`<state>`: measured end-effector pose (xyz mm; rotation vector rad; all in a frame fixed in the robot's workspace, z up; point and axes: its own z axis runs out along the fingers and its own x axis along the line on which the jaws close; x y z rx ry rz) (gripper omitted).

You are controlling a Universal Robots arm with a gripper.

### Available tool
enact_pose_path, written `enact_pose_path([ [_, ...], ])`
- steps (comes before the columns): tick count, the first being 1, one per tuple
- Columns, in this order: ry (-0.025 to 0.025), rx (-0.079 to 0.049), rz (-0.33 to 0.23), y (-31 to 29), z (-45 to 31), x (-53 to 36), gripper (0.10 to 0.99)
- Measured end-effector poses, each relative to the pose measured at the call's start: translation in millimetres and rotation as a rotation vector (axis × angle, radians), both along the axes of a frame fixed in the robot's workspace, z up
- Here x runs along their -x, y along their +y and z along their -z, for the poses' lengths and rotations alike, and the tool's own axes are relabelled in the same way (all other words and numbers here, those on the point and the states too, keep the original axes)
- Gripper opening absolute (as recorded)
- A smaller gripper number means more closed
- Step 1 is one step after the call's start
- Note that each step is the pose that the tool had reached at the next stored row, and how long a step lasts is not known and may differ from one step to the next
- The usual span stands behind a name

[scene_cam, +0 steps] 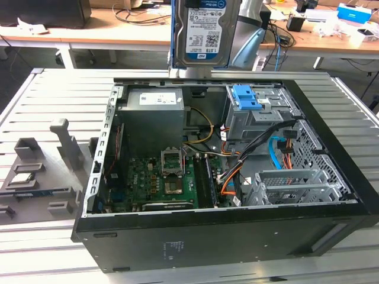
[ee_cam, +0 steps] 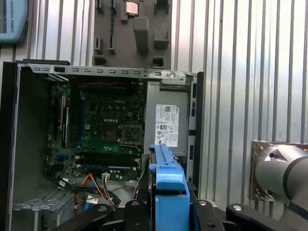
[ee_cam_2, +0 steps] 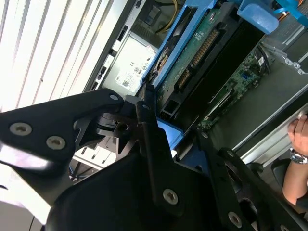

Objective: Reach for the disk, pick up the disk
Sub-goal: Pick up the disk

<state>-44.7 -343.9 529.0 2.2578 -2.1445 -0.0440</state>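
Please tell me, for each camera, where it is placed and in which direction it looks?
Exterior view: off the arm, looking down into the open computer case; the disk hangs above.
First wrist view: on the arm, looking down at the motherboard; gripper holds the disk's blue rail.
Second wrist view: on the arm, along the gripper; a person's hand shows.
All share the disk.

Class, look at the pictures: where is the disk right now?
In the exterior view the disk hangs upright at the top centre, above the open computer case, gripped in the claw.
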Motion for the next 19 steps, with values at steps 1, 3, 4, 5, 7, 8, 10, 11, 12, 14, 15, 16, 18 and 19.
enact_pose_path([
  [1,0.0,0.0,0.0,0.0,0.0,-3.7,0.369],
  [3,0.0002,0.0,0.0,0.0,0.0,-7.3,0.369],
  [4,0.0001,0.0,0.0,0.0,0.1,-7.5,0.369],
  [5,0.0001,0.0,0.0,0.0,0.1,-7.6,0.369],
  [7,0.0002,-0.002,0.0,0.1,0.4,-7.7,0.369],
  [8,0.0002,-0.011,0.0,0.1,0.7,-7.8,0.369],
  [10,0.0002,-0.035,0.0,-0.1,1.4,-7.7,0.369],
  [11,0.0001,-0.048,0.0,-0.3,2.2,-7.7,0.369],
  [12,0.0,-0.05,0.0,-0.8,4.1,-7.7,0.369],
  [14,0.0002,-0.05,0.0,-2.8,9.3,-7.4,0.369],
  [15,0.0001,-0.05,0.0,-3.7,11.7,-7.4,0.369],
  [16,0.0002,-0.05,0.0,-4.2,13.6,-7.3,0.369],
  [18,0.0002,-0.05,0.0,-5.6,19.2,-7.3,0.369],
  [19,0.0002,-0.05,0.0,-5.8,21.2,-7.3,0.369],
])
